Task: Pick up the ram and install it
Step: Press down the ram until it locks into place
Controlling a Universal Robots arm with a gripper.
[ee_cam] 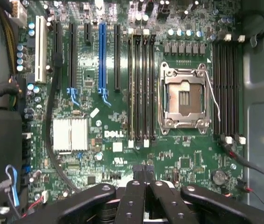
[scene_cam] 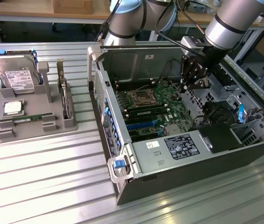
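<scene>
Over ridged metal bench (scene_cam: 43, 168) and open computer case (scene_cam: 136, 186): gripper (scene_cam: 192, 84) clenched empty, ram (scene_cam: 27, 119) unpicked in grey tray (scene_cam: 10, 135), risking motherboard (ee_cam: 122, 140) contact.

the robot arm (scene_cam: 230, 21) reaches in from the upper part of the exterior view, its silver-grey tube sloping down toward that view's left and ending at a black wrist. a second silver joint (scene_cam: 132, 18) of the same arm sits further toward the exterior view's left. the black gripper (scene_cam: 195, 77) hangs below the wrist, pointing downward. in the wrist view its linkages and fingers (ee_cam: 139, 196) are drawn together, jaws closed with nothing between them
</scene>
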